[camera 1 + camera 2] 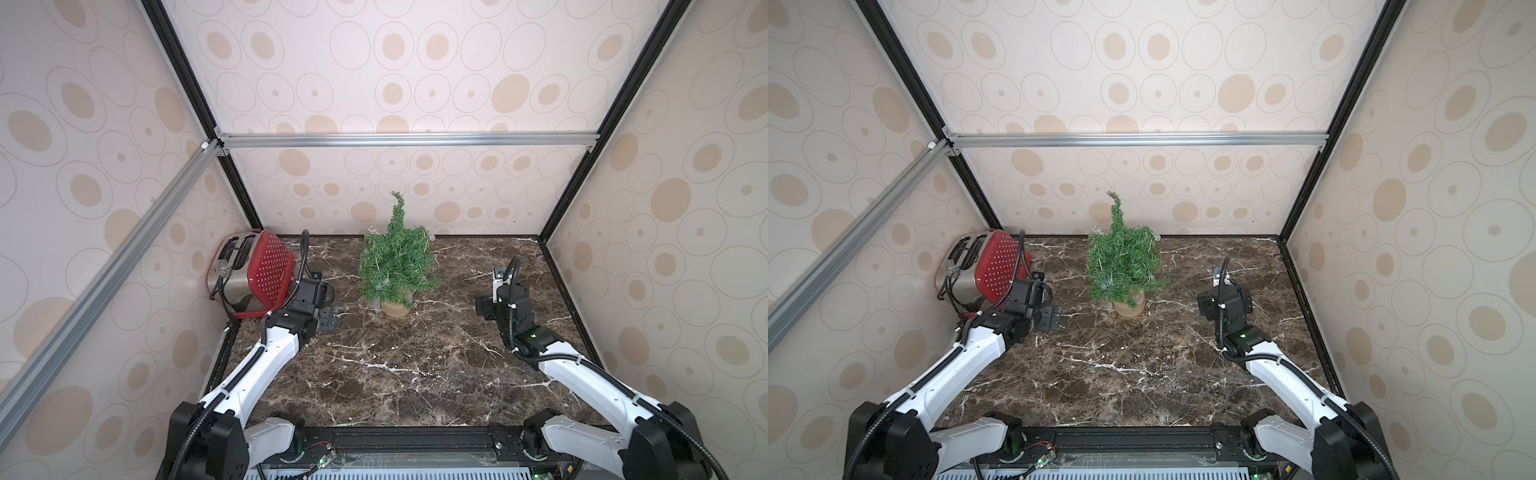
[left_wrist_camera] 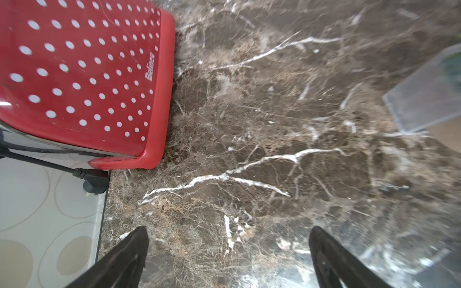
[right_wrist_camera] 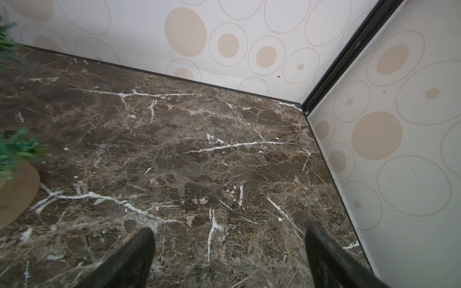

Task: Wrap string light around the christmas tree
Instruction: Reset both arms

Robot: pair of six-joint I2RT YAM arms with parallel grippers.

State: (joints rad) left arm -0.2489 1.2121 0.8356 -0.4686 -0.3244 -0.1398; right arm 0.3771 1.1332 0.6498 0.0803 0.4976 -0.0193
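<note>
Centre-rear of table (image 1: pixel 415 374), both top views: christmas tree (image 1: pixel 397 262) stands upright. String light (image 1: pixel 432 237): a few clear bulbs show at branch tips. Wire too thin to trace, so no. of turns unknown. My arms sit either side, well apart from tree.

Left wrist view: my left pincer (image 2: pixel 228 232) spread wide, empty, over bare table nr red toaster (image 2: pixel 87 74). Clear battery box (image 2: pixel 424 97) lies close by tree.

Right wrist view: my right pincer (image 3: pixel 229 228) spread, empty; tan base (image 3: pixel 17 189) just in view.

Judgement: wrap looks done or nearly so; can't confirm coverage. Left, if anything: tidy slack.
</note>
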